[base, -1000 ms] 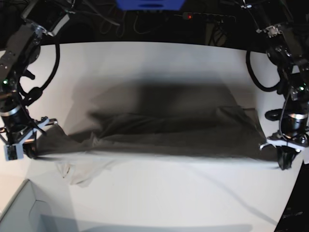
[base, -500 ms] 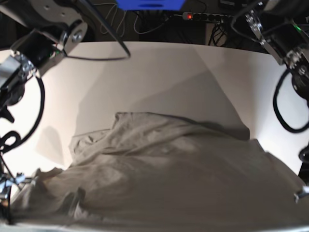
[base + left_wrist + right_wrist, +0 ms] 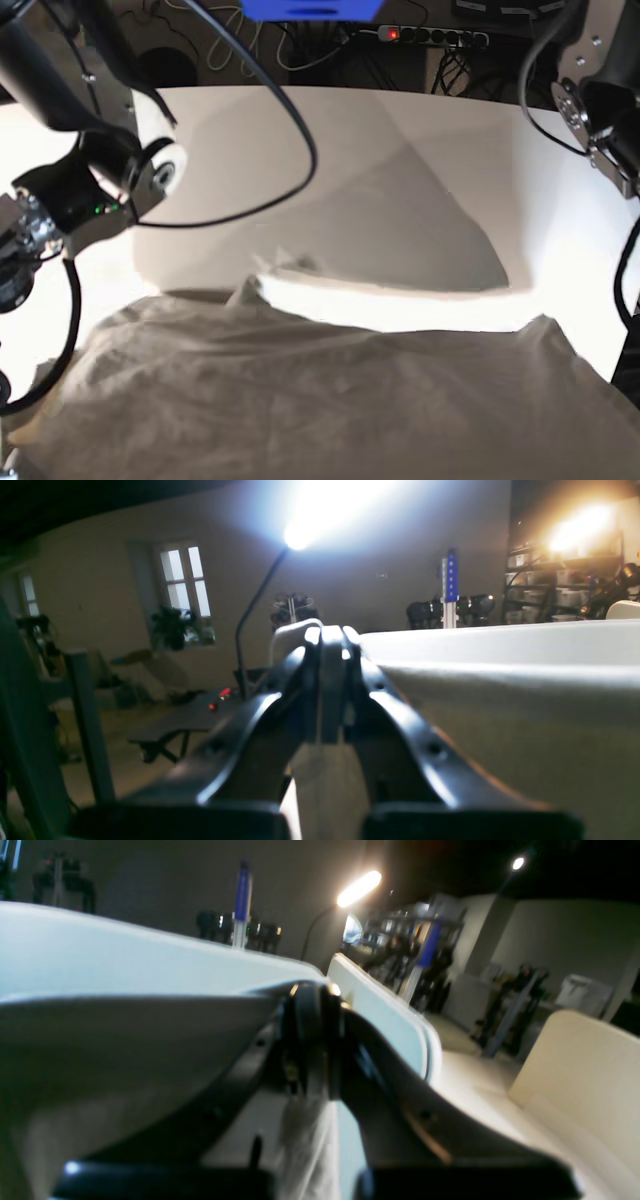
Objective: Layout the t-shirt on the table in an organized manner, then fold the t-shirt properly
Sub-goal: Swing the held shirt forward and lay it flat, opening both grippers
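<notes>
We are mid-layout: left pincer (image 3: 327, 645) and right pincer (image 3: 314, 1005) each clamp the soft grey-beige cotton t-shirt (image 3: 330, 400) raised above the smooth white surface (image 3: 400, 180); next, lower it flat.

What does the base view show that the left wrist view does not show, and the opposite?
Only the base view shows the t-shirt spread wide over the near part of the table, and a power strip behind it. Only the left wrist view shows the left pincer shut on a fold of the cloth, plus a window and a bright lamp in the room. Both show the shirt's cloth and the white tabletop.
</notes>
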{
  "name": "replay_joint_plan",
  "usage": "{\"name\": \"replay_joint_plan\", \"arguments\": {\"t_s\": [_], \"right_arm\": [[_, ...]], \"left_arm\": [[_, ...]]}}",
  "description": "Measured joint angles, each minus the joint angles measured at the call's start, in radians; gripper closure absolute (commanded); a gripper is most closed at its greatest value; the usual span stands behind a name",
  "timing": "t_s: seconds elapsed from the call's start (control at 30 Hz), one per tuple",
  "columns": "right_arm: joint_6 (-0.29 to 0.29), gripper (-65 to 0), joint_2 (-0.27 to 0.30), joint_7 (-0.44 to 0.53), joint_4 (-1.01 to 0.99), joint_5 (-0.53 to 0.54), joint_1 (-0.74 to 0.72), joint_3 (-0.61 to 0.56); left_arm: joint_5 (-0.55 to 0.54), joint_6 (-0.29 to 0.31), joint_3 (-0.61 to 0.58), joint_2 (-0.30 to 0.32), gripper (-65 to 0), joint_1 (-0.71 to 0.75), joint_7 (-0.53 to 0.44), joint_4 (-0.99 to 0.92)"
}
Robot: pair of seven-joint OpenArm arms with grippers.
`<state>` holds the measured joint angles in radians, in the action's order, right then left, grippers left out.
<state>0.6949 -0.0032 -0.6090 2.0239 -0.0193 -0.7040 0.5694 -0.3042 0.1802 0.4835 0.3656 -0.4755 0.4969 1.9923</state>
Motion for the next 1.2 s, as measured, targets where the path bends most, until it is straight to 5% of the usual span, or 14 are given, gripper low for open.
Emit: {"name": "replay_joint_plan", "arguments": {"t_s": [0.43, 0.57, 0.73, 0.97, 1.2], "right_arm": [[0.000, 0.0, -0.014, -0.005, 0.000, 0.005, 0.066, -0.034], [0.000, 0.0, -0.016, 0.111, -0.001, 0.010, 0.096, -0.031], [0.000, 0.0, -0.016, 0.134, -0.006, 0.001, 0.165, -0.034], [0.000, 0.0, -0.016, 0.146, -0.054, 0.005, 0.167, -0.034], [0.000, 0.0, -0.004, 0.140, -0.329, -0.003, 0.103, -0.036]], "left_arm": [[-0.006, 0.002, 0.107, -0.011, 0.0, 0.129, -0.013, 0.022], [-0.005, -0.001, 0.139, -0.065, 0.0, 0.203, -0.006, 0.022], [-0.004, 0.001, 0.140, -0.098, 0.0, 0.247, -0.007, 0.021], [-0.004, 0.000, 0.136, -0.119, 0.0, 0.243, -0.007, 0.002], [0.000, 0.010, 0.039, -0.130, 0.0, 0.131, -0.001, -0.222]]}}
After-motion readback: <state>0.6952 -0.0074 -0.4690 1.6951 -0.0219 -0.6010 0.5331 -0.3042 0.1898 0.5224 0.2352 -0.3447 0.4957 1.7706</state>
